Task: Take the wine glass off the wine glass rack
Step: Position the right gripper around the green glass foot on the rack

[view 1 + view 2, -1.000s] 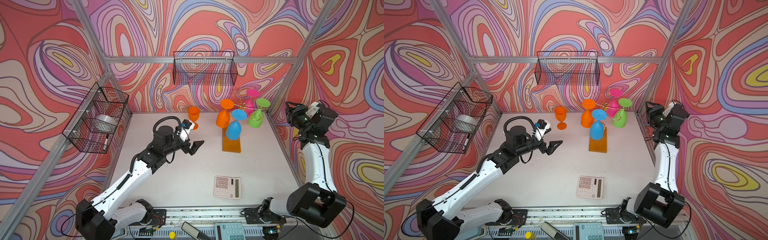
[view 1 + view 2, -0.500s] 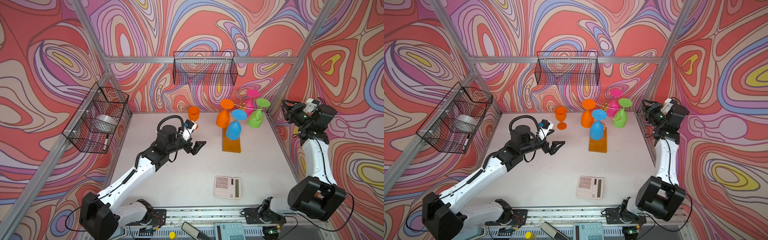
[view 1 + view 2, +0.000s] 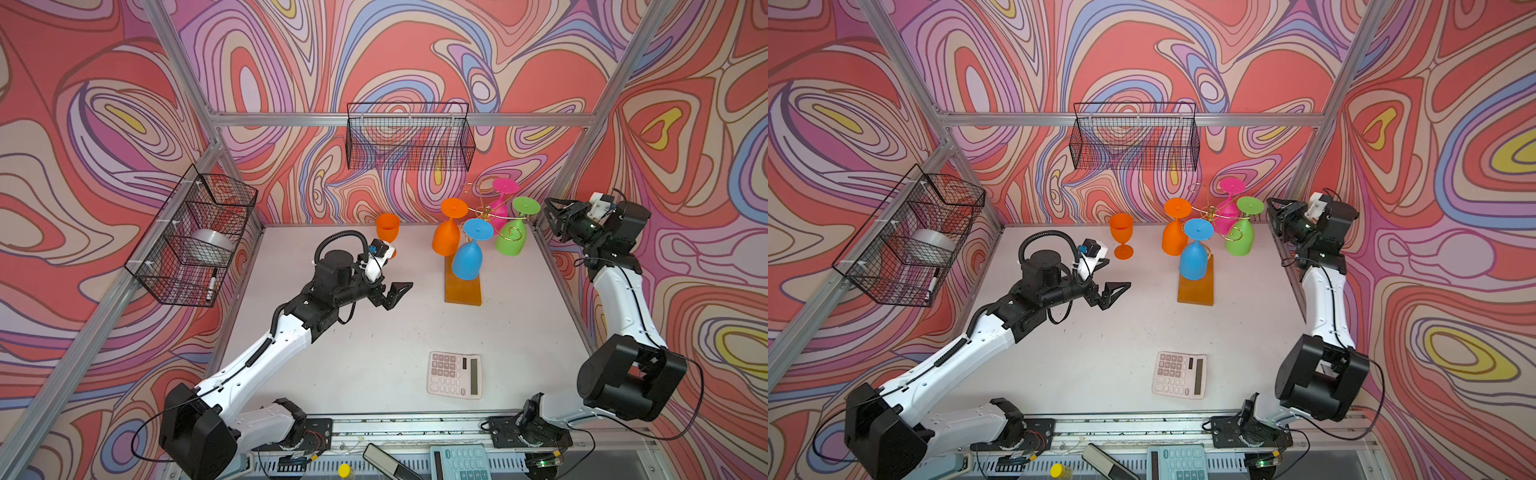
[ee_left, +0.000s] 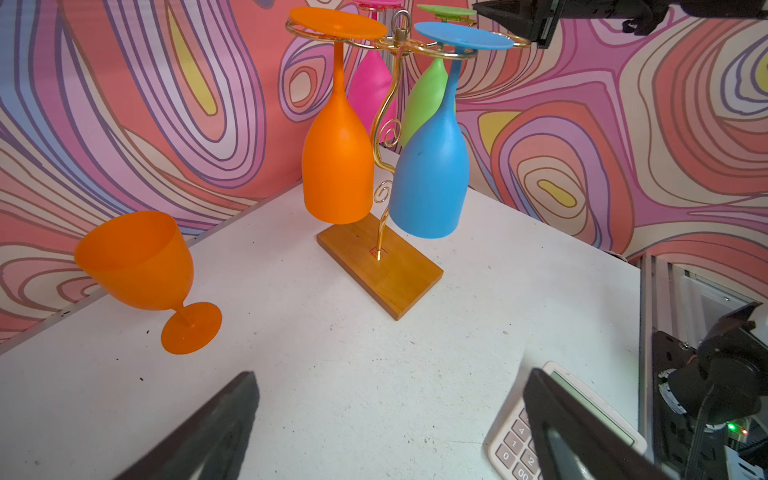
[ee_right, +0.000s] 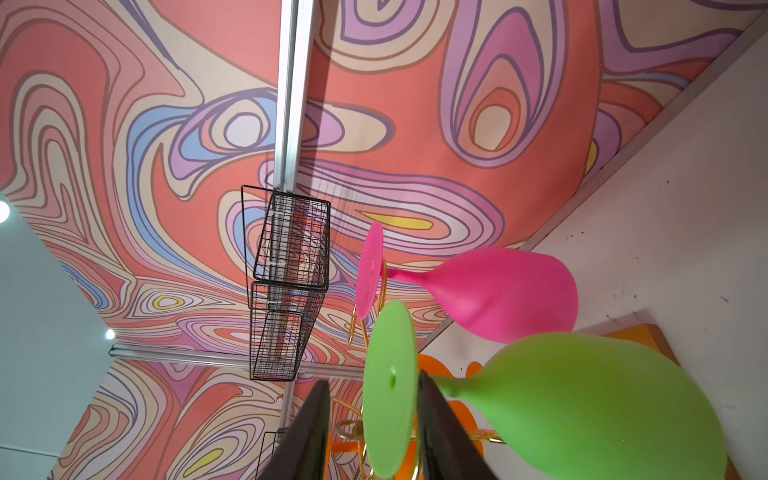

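Note:
The wine glass rack (image 3: 484, 214), gold wire on an amber base (image 4: 386, 270), stands at the back right. Orange (image 3: 446, 241), blue (image 3: 467, 259), pink (image 3: 498, 208) and green (image 3: 511, 239) wine glasses hang upside down from it. My right gripper (image 3: 550, 218) is level with the rack's top, its tips at the edge of the green glass's foot. In the right wrist view that foot shows between the fingers of the right gripper (image 5: 373, 378), with a gap on one side. My left gripper (image 3: 395, 291) hovers wide open over the table, left of the rack and holding nothing.
An orange goblet (image 3: 387, 228) stands upright on the table, left of the rack. A calculator (image 3: 455, 374) lies near the front. One black wire basket (image 3: 409, 137) hangs on the back wall. Another basket (image 3: 195, 237) on the left wall holds a tape roll and a pen.
My right gripper has moved left toward the rack, up to the green glass's foot, and its jaws have narrowed. The left gripper has hardly moved.

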`<state>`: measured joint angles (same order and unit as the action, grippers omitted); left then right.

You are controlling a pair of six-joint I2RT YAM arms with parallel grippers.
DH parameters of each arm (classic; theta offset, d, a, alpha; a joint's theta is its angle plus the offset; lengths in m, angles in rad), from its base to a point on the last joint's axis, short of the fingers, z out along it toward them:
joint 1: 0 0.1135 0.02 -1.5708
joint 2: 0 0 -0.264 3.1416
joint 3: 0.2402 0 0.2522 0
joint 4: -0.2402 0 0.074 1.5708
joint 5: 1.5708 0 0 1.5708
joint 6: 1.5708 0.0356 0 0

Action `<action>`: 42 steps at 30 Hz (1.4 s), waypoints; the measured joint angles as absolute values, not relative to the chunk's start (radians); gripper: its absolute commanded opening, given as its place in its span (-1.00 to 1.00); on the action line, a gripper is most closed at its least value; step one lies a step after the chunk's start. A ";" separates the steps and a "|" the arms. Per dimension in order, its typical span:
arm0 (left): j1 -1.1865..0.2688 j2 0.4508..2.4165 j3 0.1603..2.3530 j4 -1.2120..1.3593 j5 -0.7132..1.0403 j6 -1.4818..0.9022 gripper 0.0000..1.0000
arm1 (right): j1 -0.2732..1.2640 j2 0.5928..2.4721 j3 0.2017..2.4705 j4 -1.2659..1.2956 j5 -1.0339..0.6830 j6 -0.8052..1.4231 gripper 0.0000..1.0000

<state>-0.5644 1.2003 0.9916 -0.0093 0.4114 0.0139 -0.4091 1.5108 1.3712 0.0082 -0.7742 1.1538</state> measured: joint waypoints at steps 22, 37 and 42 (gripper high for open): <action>-0.575 1.200 0.987 -0.006 0.411 0.014 1.00 | -0.363 1.555 1.391 0.019 -0.728 1.161 -0.53; -0.575 1.200 0.987 -0.002 0.411 0.003 1.00 | -0.353 1.555 1.391 0.036 -0.718 1.182 -0.68; -0.575 1.200 0.987 -0.003 0.411 0.003 1.00 | -0.347 1.555 1.391 0.022 -0.718 1.165 -0.77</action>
<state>-0.5755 1.2003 0.9871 -0.0029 0.4110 0.0032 -0.3470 1.5547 1.3914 0.0223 -0.7181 1.1652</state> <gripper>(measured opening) 0.999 0.128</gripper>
